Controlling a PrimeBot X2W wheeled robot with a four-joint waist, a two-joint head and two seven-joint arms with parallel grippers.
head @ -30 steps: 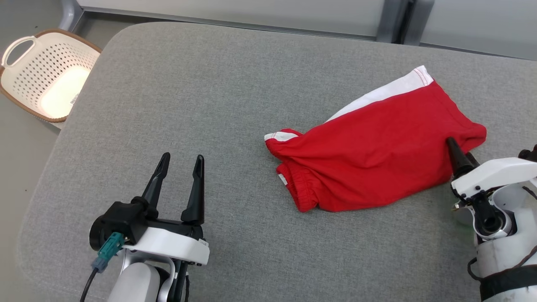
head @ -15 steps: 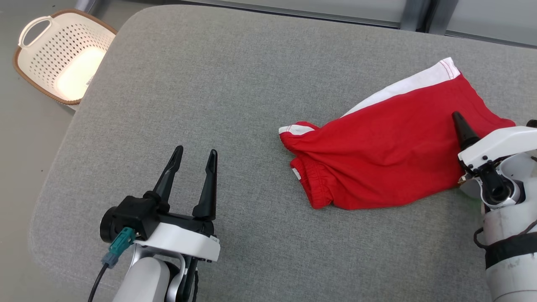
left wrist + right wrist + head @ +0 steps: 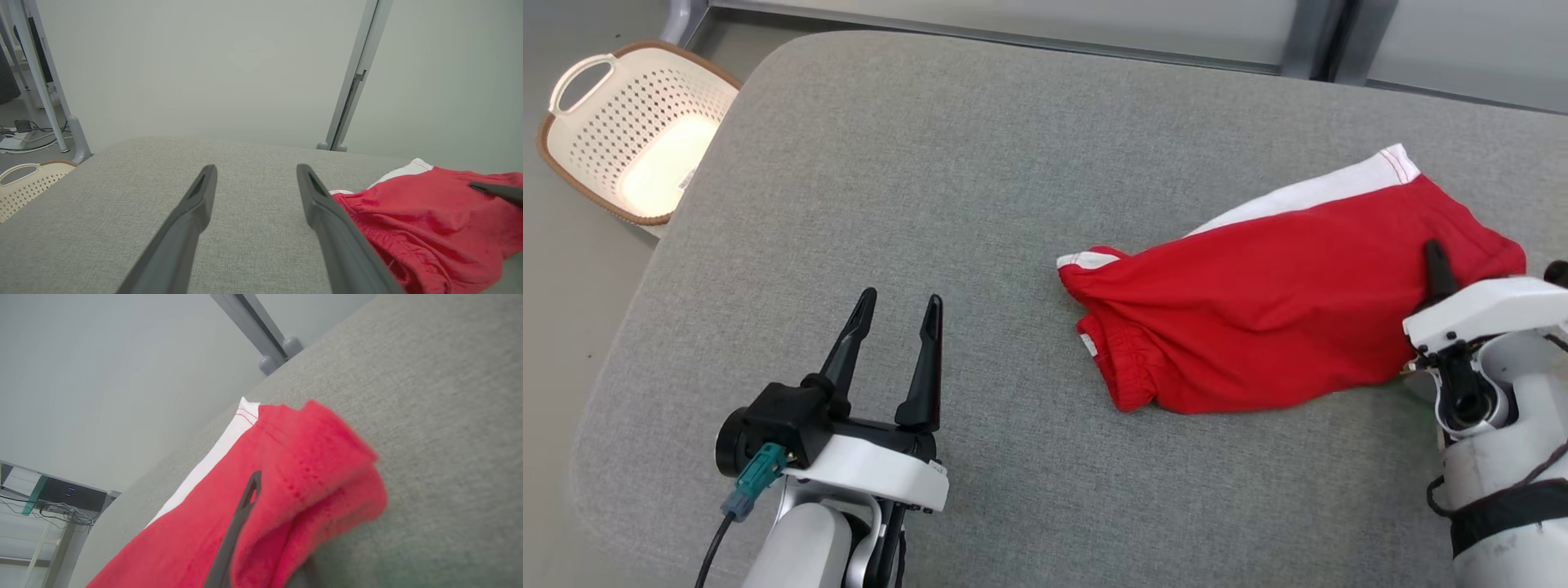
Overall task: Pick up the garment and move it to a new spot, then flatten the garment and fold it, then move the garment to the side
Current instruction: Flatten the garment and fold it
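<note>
Closed now where a second ago it stood open, the right gripper (image 3: 1435,263), at 4 o'clock in the head view, pinches the right-hand hem of the garment (image 3: 1258,302). One dark finger lies on top of the red cloth and the other is tucked beneath the fold. Nearest, at 7 o'clock, the left gripper (image 3: 902,296) hovers over the grey padded table (image 3: 980,163), fingers spread apart and holding nothing. The garment, red shorts with a white side stripe, lies rumpled at 3 o'clock, elastic waistband toward the centre, well apart from the left gripper. Farthest, at 10 o'clock, a pale perforated basket (image 3: 600,122) stands on the floor beside the table's corner.
</note>
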